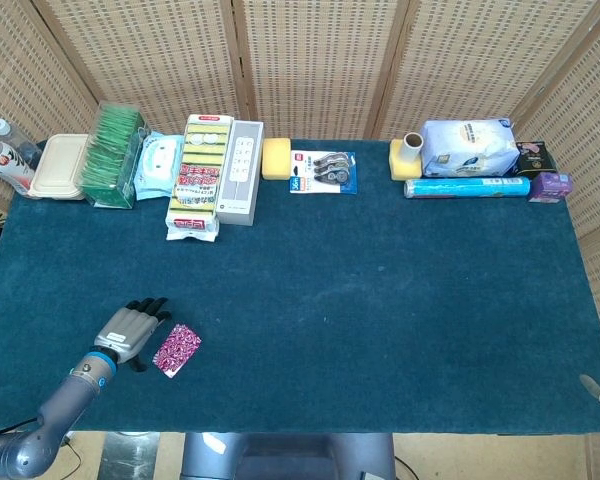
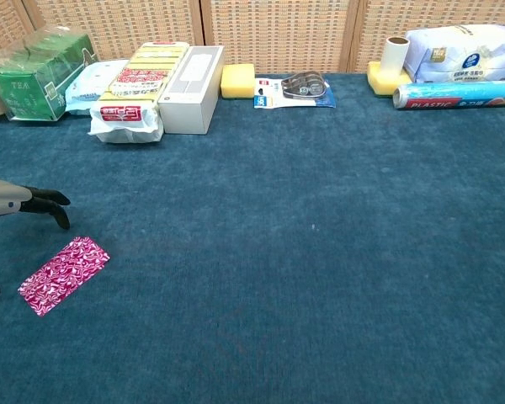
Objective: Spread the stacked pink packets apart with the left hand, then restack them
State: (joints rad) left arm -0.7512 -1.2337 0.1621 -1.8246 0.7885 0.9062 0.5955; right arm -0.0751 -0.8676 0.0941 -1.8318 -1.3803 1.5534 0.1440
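A pink patterned packet stack (image 1: 177, 349) (image 2: 64, 274) lies flat on the blue table cloth near the front left; only one outline shows, so the packets sit on top of each other. My left hand (image 1: 128, 331) (image 2: 21, 203) hovers just left of the stack, clear of it, fingers apart and holding nothing. At the front right corner of the head view, only a thin tip of my right hand (image 1: 598, 388) shows; its fingers are hidden.
Along the back edge stand a green tea box (image 1: 112, 155), a wipes pack (image 1: 158, 165), a sponge pack (image 1: 198, 175), a white box (image 1: 240, 171), a yellow sponge (image 1: 276, 158), a tape pack (image 1: 323, 171), a plastic wrap roll (image 1: 466, 187) and a white bag (image 1: 468, 147).
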